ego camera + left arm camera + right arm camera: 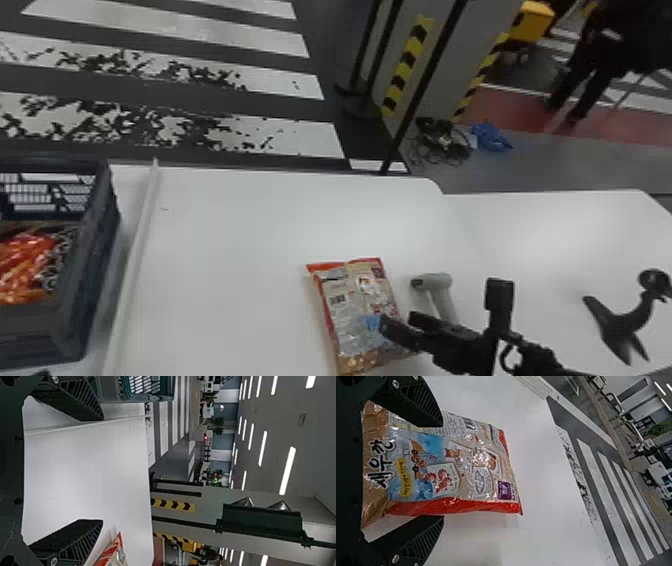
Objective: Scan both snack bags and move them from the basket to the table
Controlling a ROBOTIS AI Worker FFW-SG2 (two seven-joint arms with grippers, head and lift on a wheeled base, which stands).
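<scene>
Snack bag on the white table at six o'clock, and the right gripper is spread wide over it! Left gripper, wide too, at eight. Basket near nine, orange-red packaging inside; grey scanner between four and five.

Red-edged snack bag lies on table, orange packaging (shiny) in basket
</scene>
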